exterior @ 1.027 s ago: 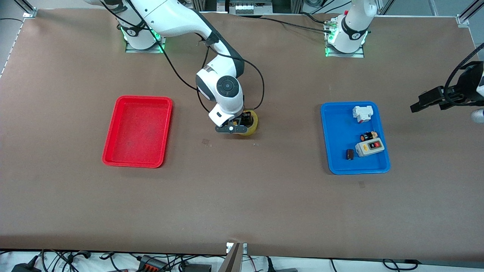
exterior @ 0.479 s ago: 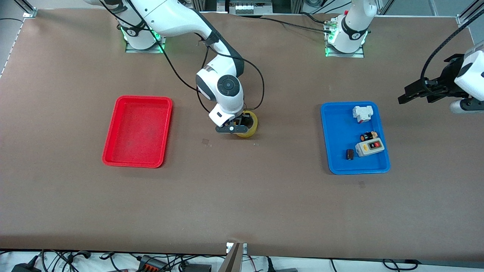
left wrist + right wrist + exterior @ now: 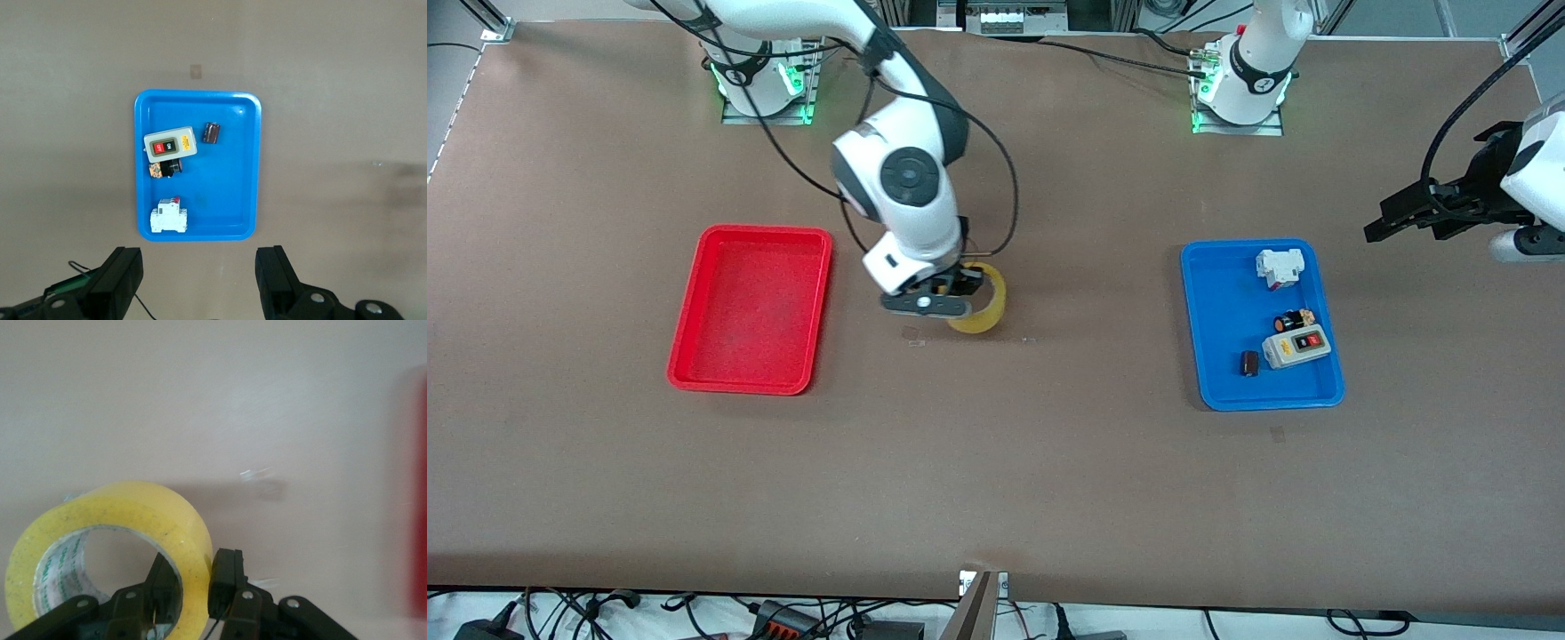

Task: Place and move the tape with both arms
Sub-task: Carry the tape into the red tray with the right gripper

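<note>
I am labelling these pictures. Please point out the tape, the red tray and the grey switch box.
tape (image 3: 985, 318), front view, on its yellow outer wall below the right tool.
red tray (image 3: 687, 333), front view, on its rim.
grey switch box (image 3: 171, 143), left wrist view, on its top face.

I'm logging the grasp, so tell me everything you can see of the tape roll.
The tape is a glossy, translucent yellow ring with a wide round hole and a pale printed inner core. The right pincer is shut on its wall, one finger inside the hole and one outside. It hangs over the brown table, between the red tray and the blue tray.
</note>
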### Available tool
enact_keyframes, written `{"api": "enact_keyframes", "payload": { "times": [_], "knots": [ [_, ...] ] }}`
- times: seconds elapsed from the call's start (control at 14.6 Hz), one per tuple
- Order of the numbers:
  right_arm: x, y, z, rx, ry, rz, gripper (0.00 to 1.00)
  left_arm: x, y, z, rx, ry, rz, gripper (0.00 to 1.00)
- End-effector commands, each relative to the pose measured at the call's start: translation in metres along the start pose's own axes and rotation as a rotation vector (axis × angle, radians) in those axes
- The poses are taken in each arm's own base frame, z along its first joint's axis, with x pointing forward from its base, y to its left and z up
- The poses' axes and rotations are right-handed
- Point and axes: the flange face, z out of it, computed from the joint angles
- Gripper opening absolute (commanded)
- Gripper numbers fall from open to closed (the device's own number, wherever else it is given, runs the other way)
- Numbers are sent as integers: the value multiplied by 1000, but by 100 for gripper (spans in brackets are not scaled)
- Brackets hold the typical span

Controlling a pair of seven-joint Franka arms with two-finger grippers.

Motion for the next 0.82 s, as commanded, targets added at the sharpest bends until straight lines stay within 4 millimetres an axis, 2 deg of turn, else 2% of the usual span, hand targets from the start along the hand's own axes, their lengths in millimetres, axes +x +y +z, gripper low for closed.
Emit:
{"api": "enact_keyframes", "payload": {
  "times": [0.0, 0.21, 0.34, 0.48, 0.75],
  "knots": [
    [8, 86, -19, -21, -14, -8, 4, -4, -1, -16, -21, 29, 6, 100],
    [24, 175, -13, -32, -35, -45, 4, 1, -1, -19, -11, 36, 14, 100],
    [23, 230, 3, -26, -34, -67, 4, 2, 1, -17, -9, 33, 23, 100],
    [18, 272, 26, -34, -63, -101, 4, -1, 3, -22, -16, 41, 24, 100],
    [8, 328, 57, -44, -131, -112, 4, -6, 5, -21, -7, 11, 30, 100]
  ]
}}
